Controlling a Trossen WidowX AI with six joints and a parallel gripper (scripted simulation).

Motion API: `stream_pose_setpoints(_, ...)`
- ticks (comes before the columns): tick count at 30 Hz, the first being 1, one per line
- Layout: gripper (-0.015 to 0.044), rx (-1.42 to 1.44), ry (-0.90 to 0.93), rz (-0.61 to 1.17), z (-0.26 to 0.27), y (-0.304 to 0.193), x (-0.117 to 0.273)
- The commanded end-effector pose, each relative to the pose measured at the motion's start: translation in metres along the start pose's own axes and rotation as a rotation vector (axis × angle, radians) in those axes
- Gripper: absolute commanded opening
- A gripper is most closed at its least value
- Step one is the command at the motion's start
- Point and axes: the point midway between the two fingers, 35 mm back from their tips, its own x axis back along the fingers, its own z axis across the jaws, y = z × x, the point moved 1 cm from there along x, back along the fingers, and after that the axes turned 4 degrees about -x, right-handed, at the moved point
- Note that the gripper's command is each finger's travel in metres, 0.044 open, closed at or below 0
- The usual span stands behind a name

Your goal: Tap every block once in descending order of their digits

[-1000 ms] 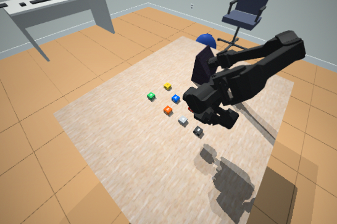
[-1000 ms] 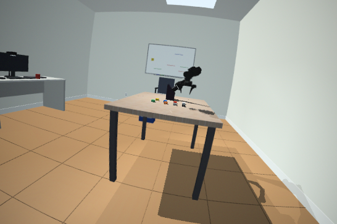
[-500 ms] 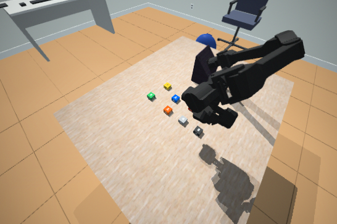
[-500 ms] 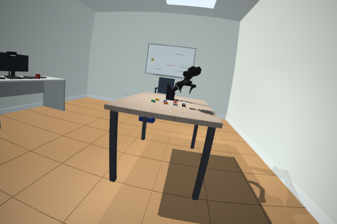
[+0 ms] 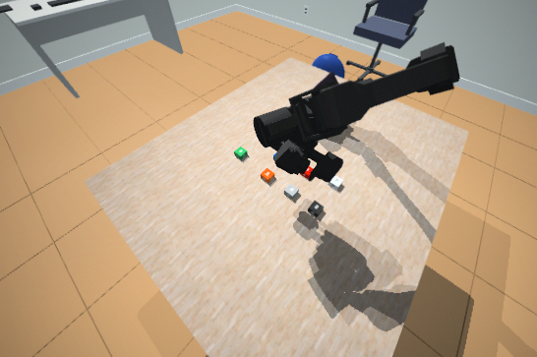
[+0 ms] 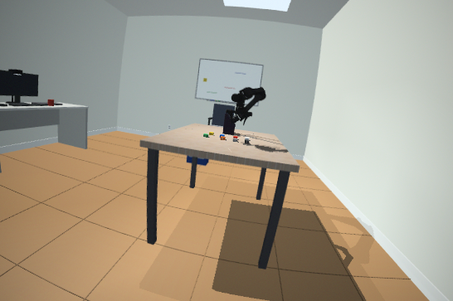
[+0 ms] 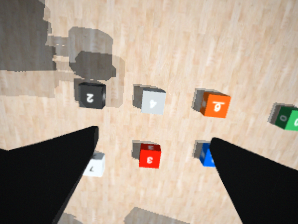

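My gripper point(image 5: 312, 174) point(image 7: 155, 137) is open and empty, above the table. Between its fingertips in the wrist view lies a gap over the space between the red block point(image 7: 150, 156) point(image 5: 308, 172), digit 3, and the light grey block point(image 7: 153, 101) point(image 5: 291, 191), digit 4. The black block point(image 7: 92, 96) point(image 5: 316, 208) shows 2. The white block point(image 7: 95, 165) point(image 5: 336, 182) shows 7, beside the left finger. The orange block point(image 7: 216, 105) point(image 5: 268, 175) shows an underlined 6 or 9. The blue block point(image 7: 207, 156) is partly hidden by the right finger. The green block point(image 7: 288, 119) point(image 5: 240, 152) seems to show 0. A yellow block point(image 6: 211, 133) shows only in the exterior view.
The blocks stand apart on the wooden table point(image 5: 162, 200) point(image 6: 187, 148). The arm point(image 5: 344, 101) reaches over them from the right in the top view and hides part of the table. Its shadows fall near the black block.
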Motion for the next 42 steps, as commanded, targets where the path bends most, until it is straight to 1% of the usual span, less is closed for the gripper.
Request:
stream_pose_setpoints(1, 0.04, 0.005, -0.001, -0.003, -0.001, 0.0, 0.001)
stream_pose_setpoints(14, 0.04, 0.005, -0.001, -0.003, -0.003, 0.001, 0.001)
stream_pose_setpoints(16, 0.04, 0.004, -0.004, -0.004, -0.025, 0.006, 0.001)
stream_pose_setpoints(19, 0.04, 0.005, -0.006, -0.004, -0.074, 0.011, 0.001)
stream_pose_setpoints(21, 0.04, 0.005, -0.005, -0.004, -0.084, 0.012, 0.001)
stream_pose_setpoints(42, 0.04, 0.005, -0.005, -0.004, -0.084, 0.012, 0.001)
